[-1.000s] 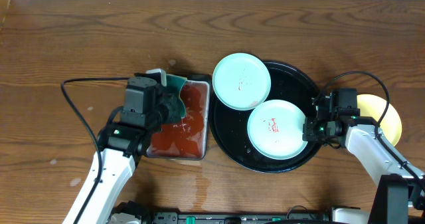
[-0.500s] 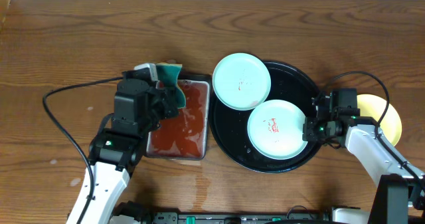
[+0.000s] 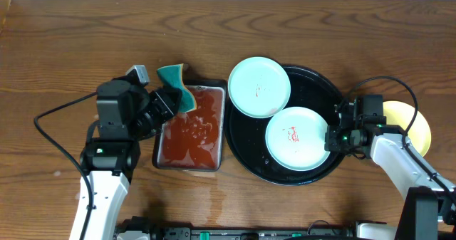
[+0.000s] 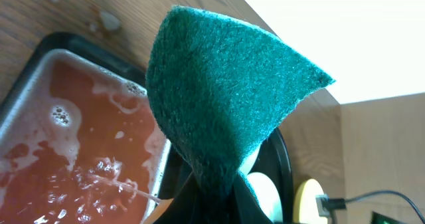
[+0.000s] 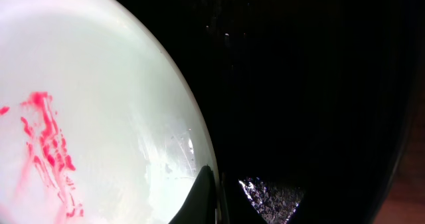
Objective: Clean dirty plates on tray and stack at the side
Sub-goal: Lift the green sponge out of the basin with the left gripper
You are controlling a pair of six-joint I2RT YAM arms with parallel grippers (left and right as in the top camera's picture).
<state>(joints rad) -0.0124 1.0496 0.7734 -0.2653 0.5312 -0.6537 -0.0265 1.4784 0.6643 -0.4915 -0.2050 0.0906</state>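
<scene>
Just beside the closed right gripper (image 3: 332,139) lies the smeared white plate (image 3: 293,138).

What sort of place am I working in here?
Probably a staged tabletop dishwashing bench, not a real kitchen: a black tray of red-smeared plates, a pan of reddish sudsy water, and a green sponge, all on a wooden table.

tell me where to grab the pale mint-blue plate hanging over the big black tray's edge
Take the pale mint-blue round plate by its outer edge, where it juts past the far-left rim of the glossy black round tray. Propped on that raised rim, the edge likely clears the wooden table, so fingers coming from the left could pinch it.
</scene>
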